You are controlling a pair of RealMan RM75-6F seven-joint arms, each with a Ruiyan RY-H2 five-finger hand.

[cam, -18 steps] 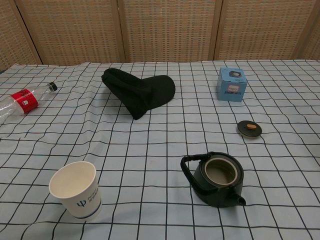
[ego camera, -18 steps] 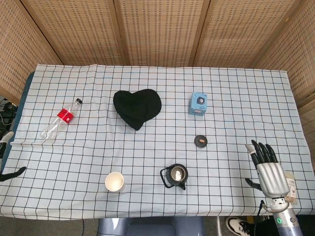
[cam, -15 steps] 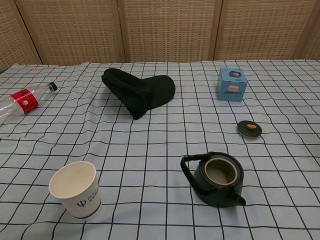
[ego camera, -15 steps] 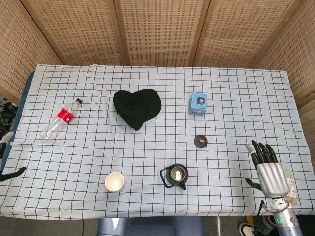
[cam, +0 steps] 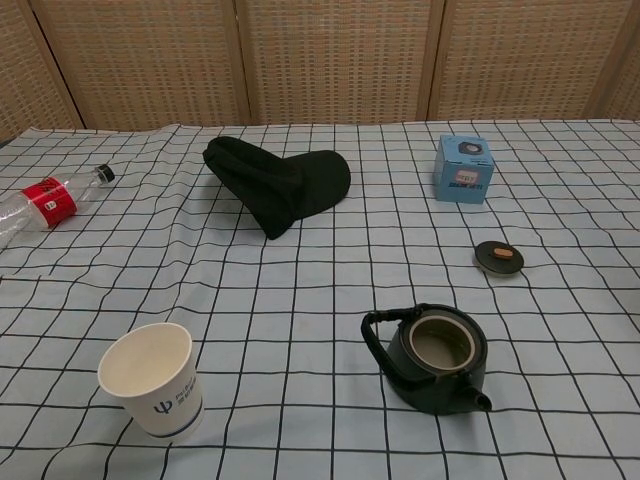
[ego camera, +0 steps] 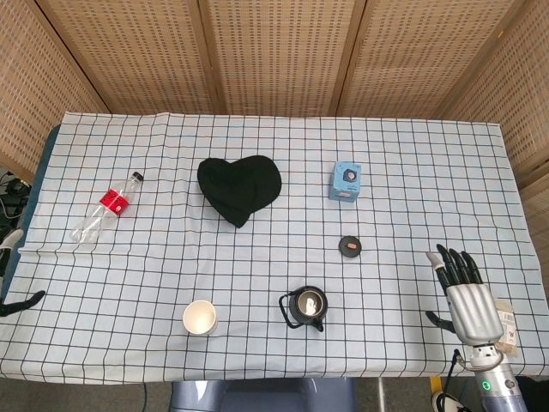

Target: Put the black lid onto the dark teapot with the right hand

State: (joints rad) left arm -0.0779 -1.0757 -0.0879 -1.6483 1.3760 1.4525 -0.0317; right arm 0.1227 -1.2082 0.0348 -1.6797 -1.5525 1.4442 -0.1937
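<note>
**One small lid to pick up, and the hand is far away**

One small round black lid with a brown knob (ego camera: 349, 246) lies flat on the checked tablecloth (ego camera: 412, 172), about halfway between the far and near edges and right of the middle. The dark round teapot with a loop handle (ego camera: 306, 307) stands near the front edge of the table, open on top, with no lid on it. Lid and pot are apart, with bare cloth between them.

The right hand (ego camera: 466, 296) is held up above the table near the front right corner, flat, fingers straight and spread, holding nothing. The left hand can be seen only at the left edge of the head view.

The next job looks like reaching for the lid. The hand should go over the lid, come straight down, and pinch the little brown knob. The lid is low and thin, so a grab from the side could just push it along. Then lift it high enough to clear the teapot's rim and handle, and set it down level on the hole.
</note>
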